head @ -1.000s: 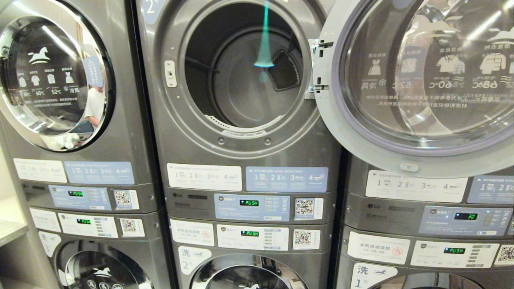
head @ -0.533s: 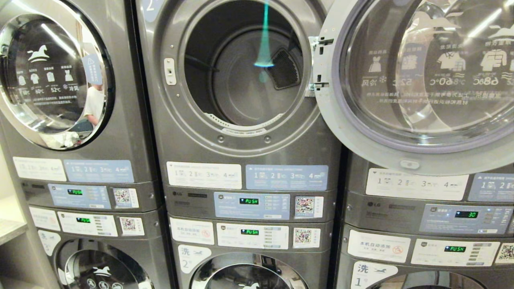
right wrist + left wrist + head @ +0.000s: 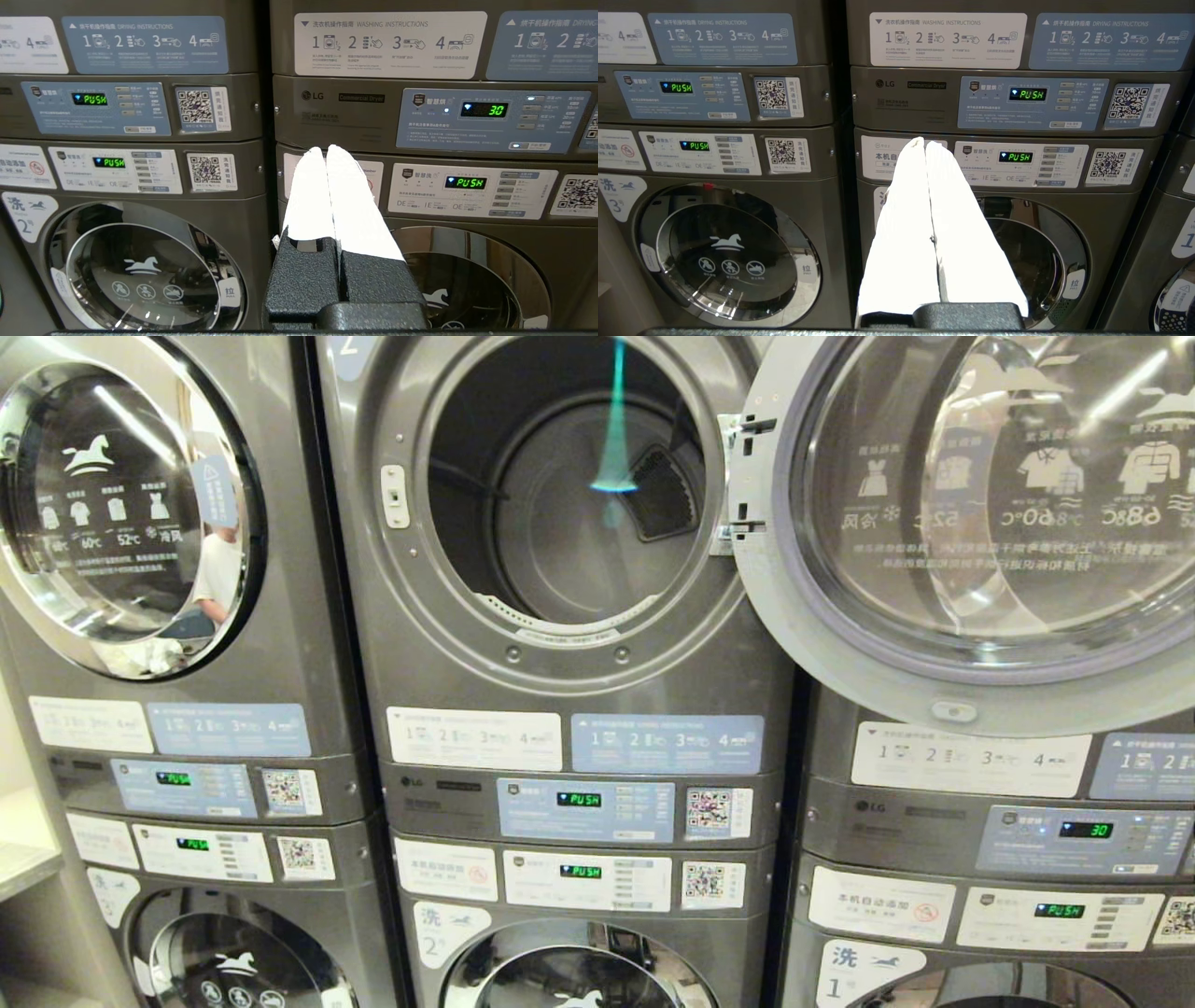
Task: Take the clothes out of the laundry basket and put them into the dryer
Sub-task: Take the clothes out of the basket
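The dryer (image 3: 560, 649), the upper unit of the dark grey stack numbered 2, stands straight ahead in the head view. Its round glass door (image 3: 980, 523) hangs wide open to the right, covering the upper unit of the neighbouring stack. The drum (image 3: 569, 513) shows bare metal with nothing in it. The clothes and the laundry basket are out of view. Neither arm shows in the head view. My left gripper (image 3: 923, 143) is shut and empty, pointing at the lower washer of stack 2. My right gripper (image 3: 325, 150) is shut and empty, facing the lower washer of stack 1.
Stack 3 (image 3: 140, 523) on the left has its dryer door shut, with a person's reflection (image 3: 219, 579) in the glass. On the right, stack 1 has a display reading 30 (image 3: 1085, 829). A pale shelf edge (image 3: 19, 873) juts in at far left.
The machines sit slightly higher in the head view than a second ago, so the camera has moved. The open door and the empty drum look the same.
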